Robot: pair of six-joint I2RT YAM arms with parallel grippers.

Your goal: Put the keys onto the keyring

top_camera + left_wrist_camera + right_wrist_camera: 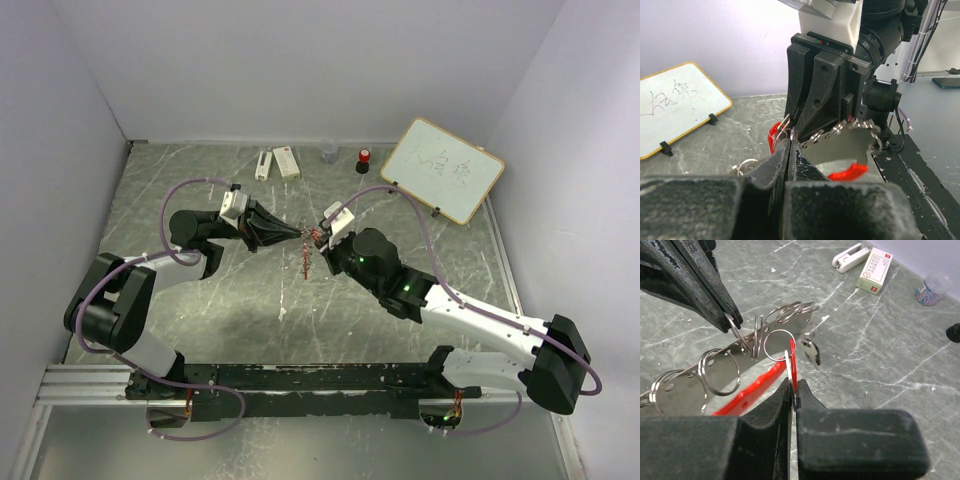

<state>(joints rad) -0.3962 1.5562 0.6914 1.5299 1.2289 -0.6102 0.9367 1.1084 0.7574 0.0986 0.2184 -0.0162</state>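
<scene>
Keyring [685, 382] hangs above mid-worktop [200, 300], strung between both claws. Left claw [790, 145] closed on one of its silver rings [738, 336]. Right claw [792, 390] pinched shut on a small ring with a red tag, likely the red-tagged key [792, 360]. Red fob [747, 392] dangles beneath.

Robotics laboratory test cell. Plain white panels [300, 60] enclose a marbled grey table [250, 300] on three sides. The left arm [120, 300] and right arm [470, 315], draped in purple cable [425, 235], stand on a black base plate [320, 380] with a slotted aluminium rail [80, 385], well on the near side of the left tool [297, 234] and right tool [318, 238]. Beyond the tools lie desk props: a small whiteboard [443, 170], a white stapler [263, 165], a small white box [286, 161] and a clear jar [329, 152].
</scene>
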